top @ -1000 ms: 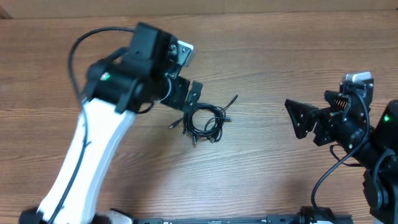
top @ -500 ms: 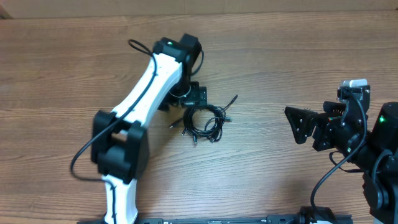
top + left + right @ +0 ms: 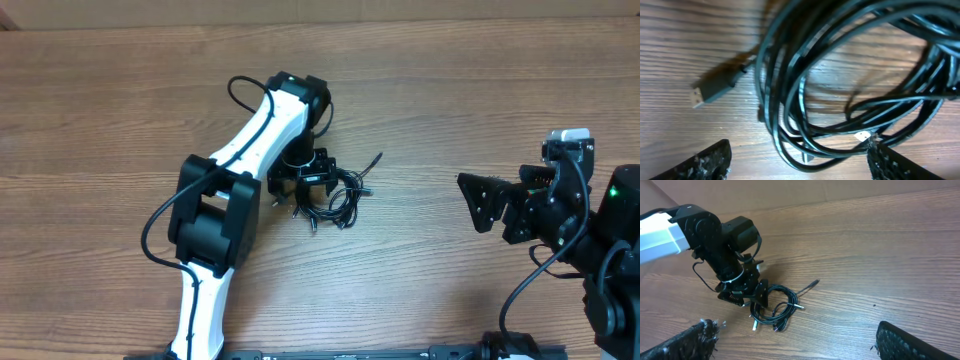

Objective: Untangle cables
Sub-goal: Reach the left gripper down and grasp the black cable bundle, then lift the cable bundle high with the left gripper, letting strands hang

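Cables [image 3: 780, 100] form one tangled black coil, a USB plug [image 3: 715, 91] sticking out

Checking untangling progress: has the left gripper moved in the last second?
Yes. The left gripper has come toward the unmoved cables, from their upper left to over the coil's left edge.

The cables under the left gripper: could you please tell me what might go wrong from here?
1. The left gripper has open jaws astride many overlapping strands of the cables; closing could pinch several and tighten the tangle.
2. The right gripper sits open, well away, so nothing pins the bundle; a pull may drag it whole.
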{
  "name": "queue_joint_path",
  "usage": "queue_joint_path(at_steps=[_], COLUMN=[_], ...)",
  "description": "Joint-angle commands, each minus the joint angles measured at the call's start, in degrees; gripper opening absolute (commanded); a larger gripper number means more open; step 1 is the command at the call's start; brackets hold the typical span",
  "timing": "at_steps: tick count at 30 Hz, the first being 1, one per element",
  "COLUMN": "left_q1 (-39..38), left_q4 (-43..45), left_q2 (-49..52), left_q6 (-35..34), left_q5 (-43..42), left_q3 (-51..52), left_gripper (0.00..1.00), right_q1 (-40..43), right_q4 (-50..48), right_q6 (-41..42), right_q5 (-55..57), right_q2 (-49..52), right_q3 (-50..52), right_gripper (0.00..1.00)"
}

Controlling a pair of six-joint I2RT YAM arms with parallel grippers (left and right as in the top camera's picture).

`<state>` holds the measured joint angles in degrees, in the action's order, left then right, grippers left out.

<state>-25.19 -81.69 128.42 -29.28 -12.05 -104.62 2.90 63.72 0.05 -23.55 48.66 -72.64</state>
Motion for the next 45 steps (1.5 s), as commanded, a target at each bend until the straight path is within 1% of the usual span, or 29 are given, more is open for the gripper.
queue_joint_path(at_steps=[1,2,4,5,6,7,8,10,11,12,13,14,18,20,21,25,26,27,29,32,34,37,39,41,42,43,45], left_q1=[-2.0,-2.4,-3.1,-3.4,-3.6,-3.7,-3.8,-3.8,-3.8,-3.7,-3.7,-3.7,-3.7,-3.7,-3.7,-3.7,-3.7,-3.7,-3.7,-3.7,-3.7,-3.5,-3.3,-3.2,-3.0,-2.9,-2.7], left_q4=[0.0,0.1,0.3,0.3,0.2,0.2,0.2,0.2,0.2,0.2,0.2,0.3,0.0,0.0,0.0,2.3,3.1,3.8,5.1,5.0,3.3,-0.8,-3.6,-5.9,-6.8,-7.3,-7.8], left_q2=[0.6,0.6,0.6,0.6,0.6,0.6,0.6,0.6,0.6,0.6,0.6,0.6,0.6,0.6,0.6,0.6,0.6,0.6,0.6,0.4,-0.2,-1.4,-2.7,-4.2,-5.0,-6.0,-7.8], left_q6=[-3.9,-4.5,-4.6,-4.6,-4.6,-4.6,-4.6,-4.6,-4.7,-4.7,-4.6,-4.7,-5.5,-5.5,-5.5,-5.5,-5.5,-5.5,-5.4,-3.0,-1.7,0.4,1.7,2.8,3.8,5.6,9.7], left_q5=[1.9,2.9,3.8,4.4,5.1,5.5,5.8,6.3,6.5,6.6,6.7,6.8,8.2,8.2,8.2,9.3,9.3,9.3,9.1,9.0,9.0,9.0,9.0,8.8,7.9,6.1,1.1], left_q3=[0.3,0.6,1.1,1.2,1.2,1.2,1.2,1.2,1.2,1.3,1.3,1.4,1.4,1.5,1.6,5.3,6.6,7.6,9.6,9.6,8.0,3.1,-1.5,-6.4,-9.0,-11.5,-16.1], left_gripper=[0.86,0.87,0.86,0.83,0.78,0.69,0.56,0.41,0.31,0.22,0.09,0.07,0.16,0.14,0.14,0.20,0.16,0.04,0.04,0.04,0.04,0.04,0.04,0.04,0.04,0.04,0.04], right_q1=[-0.3,-0.3,-0.3,-0.3,-0.3,-0.3,-0.3,-0.3,-0.3,-0.3,-0.3,-0.3,-0.3,-0.3,-0.3,-0.3,-0.3,-0.3,-0.3,-0.3,-0.3,-0.3,-0.3,-0.3,-0.3,-0.3,-0.3], right_q4=[0.1,0.1,0.1,0.1,0.1,0.1,0.1,0.1,0.2,0.3,0.5,0.7,1.0,1.0,1.0,1.1,1.1,1.1,1.1,0.9,0.5,-0.1,-0.5,-1.0,-1.0,-0.9,-0.4], right_q6=[0.3,0.3,0.3,0.3,0.3,0.3,0.3,0.3,0.3,0.3,0.3,0.3,0.3,0.3,0.3,0.3,0.3,0.3,0.3,0.3,0.3,0.3,0.3,0.3,0.4,0.4,0.4], right_q5=[0.6,0.6,0.6,0.6,0.6,0.6,0.6,0.6,0.6,0.6,0.6,0.6,0.6,0.6,0.6,0.6,0.6,0.6,0.6,0.6,0.6,0.6,0.6,0.6,0.5,0.4,0.3], right_q2=[0.0,0.0,0.0,0.0,0.0,0.0,0.0,0.0,0.0,0.0,0.0,0.0,0.0,0.0,0.0,0.0,0.0,0.0,0.0,0.0,0.0,0.0,0.0,0.0,0.0,0.0,0.0], right_q3=[-0.8,-0.8,-0.8,-0.8,-0.8,-0.8,-0.8,-0.8,-0.8,-0.8,-0.8,-0.8,-0.8,-0.8,-0.8,-0.8,-0.8,-0.8,-0.8,-0.8,-0.8,-0.8,-0.8,-0.8,-0.8,-0.8,-0.8], right_gripper=[1.00,1.00,1.00,1.00,1.00,1.00,1.00,1.00,1.00,1.00,1.00,1.00,1.00,1.00,1.00,1.00,1.00,1.00,1.00,1.00,0.99,0.92,0.90,0.90,0.93,0.95,0.94])
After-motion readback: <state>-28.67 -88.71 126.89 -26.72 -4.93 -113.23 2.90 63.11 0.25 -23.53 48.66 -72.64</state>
